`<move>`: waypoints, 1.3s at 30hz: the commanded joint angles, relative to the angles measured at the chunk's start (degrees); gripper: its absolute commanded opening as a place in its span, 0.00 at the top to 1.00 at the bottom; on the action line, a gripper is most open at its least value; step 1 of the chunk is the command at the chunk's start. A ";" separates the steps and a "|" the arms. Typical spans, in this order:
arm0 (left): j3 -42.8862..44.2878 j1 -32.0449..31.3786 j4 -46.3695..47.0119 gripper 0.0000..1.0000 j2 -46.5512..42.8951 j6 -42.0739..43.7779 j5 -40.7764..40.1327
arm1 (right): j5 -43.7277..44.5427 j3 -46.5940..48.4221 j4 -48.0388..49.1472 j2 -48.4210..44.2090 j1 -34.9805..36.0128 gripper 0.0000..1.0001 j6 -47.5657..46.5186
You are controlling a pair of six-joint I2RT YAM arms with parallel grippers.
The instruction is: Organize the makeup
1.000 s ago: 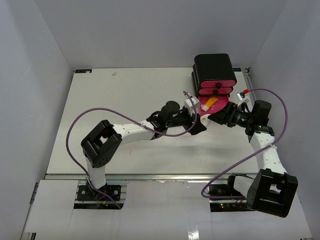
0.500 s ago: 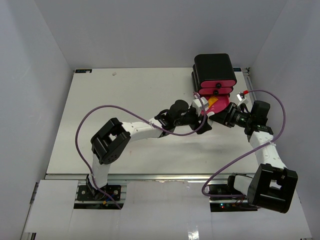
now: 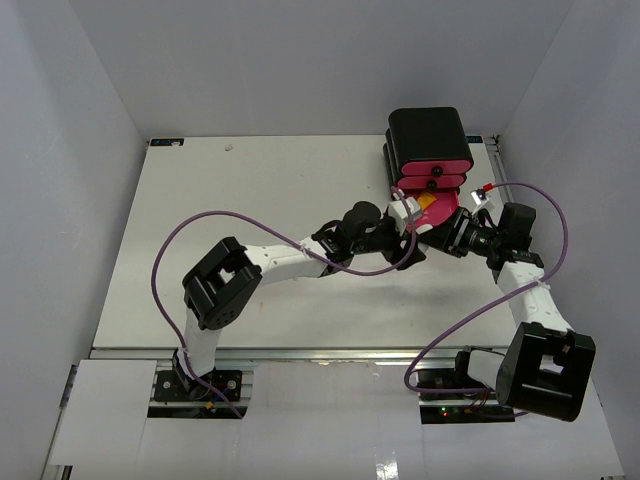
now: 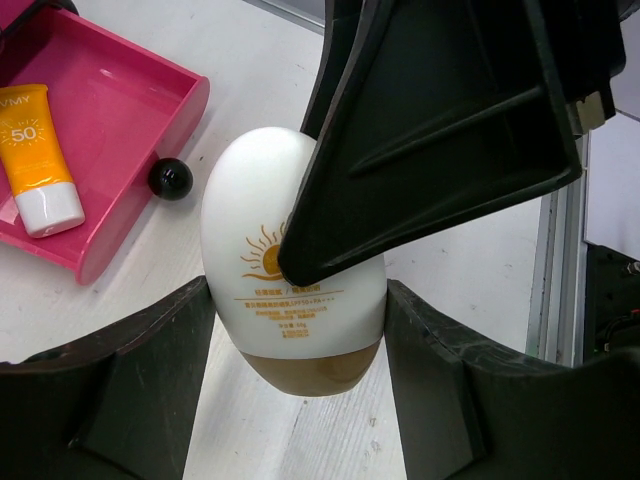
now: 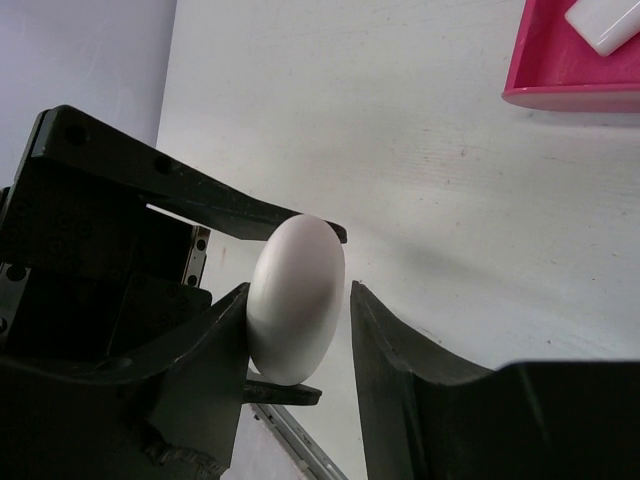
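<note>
A white oval bottle [image 4: 270,230] with a sun print and a tan cap hangs above the table, held from both sides. My left gripper [image 4: 297,292] is shut on its lower body, both fingers against it. My right gripper [image 5: 298,290] is closed round the same bottle [image 5: 297,300]; one finger [image 4: 430,130] lies across its front. In the top view the two grippers [image 3: 408,222] [image 3: 428,226] meet just in front of the open pink drawer [image 3: 446,207]. An orange tube with a white cap [image 4: 35,140] lies in that drawer [image 4: 120,90].
The black box [image 3: 428,135] with pink drawers stands at the back right, its lowest drawer pulled out with a black knob [image 4: 170,180]. The table's right rail [image 3: 497,170] runs close beside my right arm.
My left arm has carried the bottle right, up to the drawer. My right gripper has narrowed from wide open onto the bottle.
</note>
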 commanded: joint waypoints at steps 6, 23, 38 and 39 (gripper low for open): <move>3.82 -0.99 -0.02 0.43 -1.36 1.30 -0.76 | 1.51 1.34 0.05 0.94 0.20 0.78 -2.88; 0.64 -1.17 -4.32 0.02 -12.30 5.57 -11.50 | -1.43 10.39 2.07 11.48 -4.52 0.92 -4.67; -24.03 3.21 -21.97 0.02 -46.36 14.30 -28.78 | 6.84 22.55 15.96 30.83 -4.82 0.87 8.25; -25.94 3.68 -22.64 0.02 -48.99 14.39 -29.51 | 7.28 23.82 15.88 32.18 -4.79 0.85 8.19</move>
